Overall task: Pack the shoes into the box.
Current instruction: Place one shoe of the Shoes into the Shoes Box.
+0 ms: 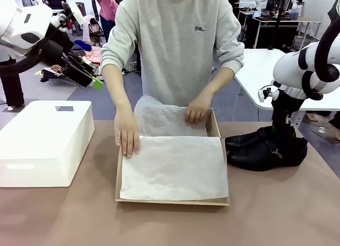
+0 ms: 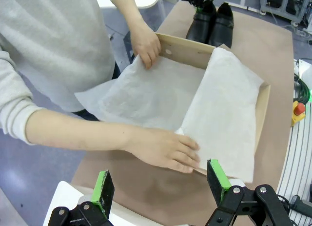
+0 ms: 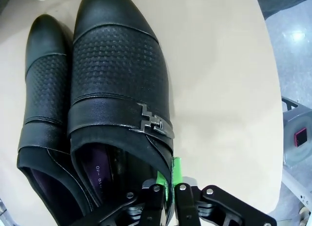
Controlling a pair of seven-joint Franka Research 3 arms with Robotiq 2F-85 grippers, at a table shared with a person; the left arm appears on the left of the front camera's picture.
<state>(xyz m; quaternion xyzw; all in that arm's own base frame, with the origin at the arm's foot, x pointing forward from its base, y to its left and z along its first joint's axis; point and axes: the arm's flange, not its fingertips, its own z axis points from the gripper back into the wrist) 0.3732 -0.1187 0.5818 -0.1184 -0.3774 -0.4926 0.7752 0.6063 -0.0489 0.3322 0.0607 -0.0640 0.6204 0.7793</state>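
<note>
A brown table (image 1: 64, 219) runs from the robot's side to a person standing at the far edge. Nearest the robot, in the middle, lies an open cardboard box (image 1: 118, 177). It is lined with white tissue paper (image 1: 175, 169), which covers its floor and rises over the far wall.

To the left of the box sits a large white block (image 1: 42, 142). Just beside the box's right wall, on the table and outside the box, the two glossy black shoes (image 1: 265, 147) lie side by side, touching, with their toes pointing toward the box. The right gripper (image 3: 170, 184) has its green pads together, pinching the rim of one shoe's opening, just behind its metal buckle (image 3: 156, 121).

Farther back, one hand (image 1: 127, 134) of the person presses flat on the tissue at the box's left edge. The other hand (image 1: 197, 109) holds the paper at the far wall. The person (image 1: 175, 39) wears a pale grey sweatshirt.

The left gripper (image 2: 161, 184) hangs raised above the table's left side, its fingers wide apart and holding nothing.
</note>
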